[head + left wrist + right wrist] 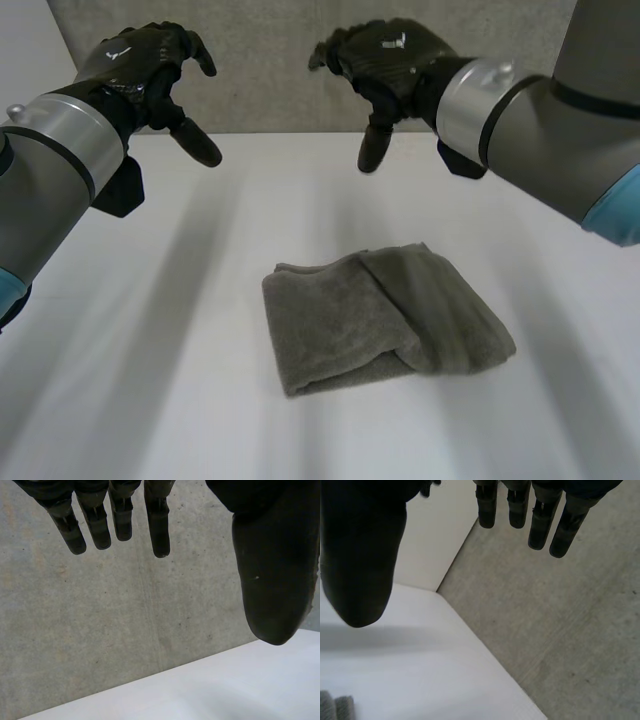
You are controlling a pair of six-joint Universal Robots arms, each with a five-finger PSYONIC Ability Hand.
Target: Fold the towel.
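Towel (385, 320): lay folded on the worktop (140, 360), well below both hands.
Left hand (150, 70): aloft, fingers spread, empty.
Right hand (385, 60): aloft, fingers loose, empty.
Handling: likely soft, light, limp; grasp at corners.

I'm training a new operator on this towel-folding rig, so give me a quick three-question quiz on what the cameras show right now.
1. True or false: the left hand is gripping the towel.
2. Where is the towel? A) pinched in one of the hands; B) lying folded over on the table, below and apart from both raised hands; C) hanging over the table's edge.
3. Fill in the blank: the right hand is held above the table with its fingers ____ (open or shut).

Key: 1 false; 2 B; 3 open.
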